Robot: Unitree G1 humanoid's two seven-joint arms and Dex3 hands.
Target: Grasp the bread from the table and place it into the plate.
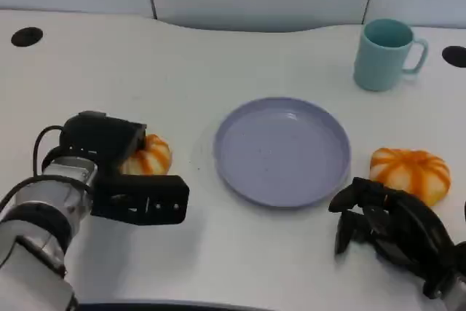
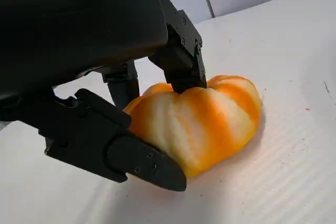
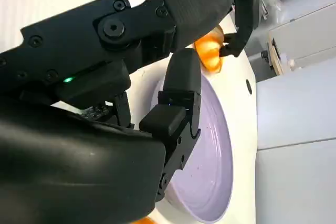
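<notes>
Bread (image 1: 148, 155) at table left, on surface, just left of plate (image 1: 282, 151), long axis roughly along table's width. Left hand (image 1: 120, 172) around it: fingers (image 2: 176, 59) on far side, thumb (image 2: 131, 156) along near side, touching in wrist view; judged gripped, not yet lifted. Plate at centre, bare, lying to right of held bread, so coming move judged a lift and short carry rightward. Cup (image 1: 386, 52) at far right rear, well apart. Second bread (image 1: 410, 172) just right of plate, on table. Right hand (image 1: 389, 227) in front of second bread, close beside it, fingers curled, holding nothing. Left hand nearer to gripped bread; right idle
</notes>
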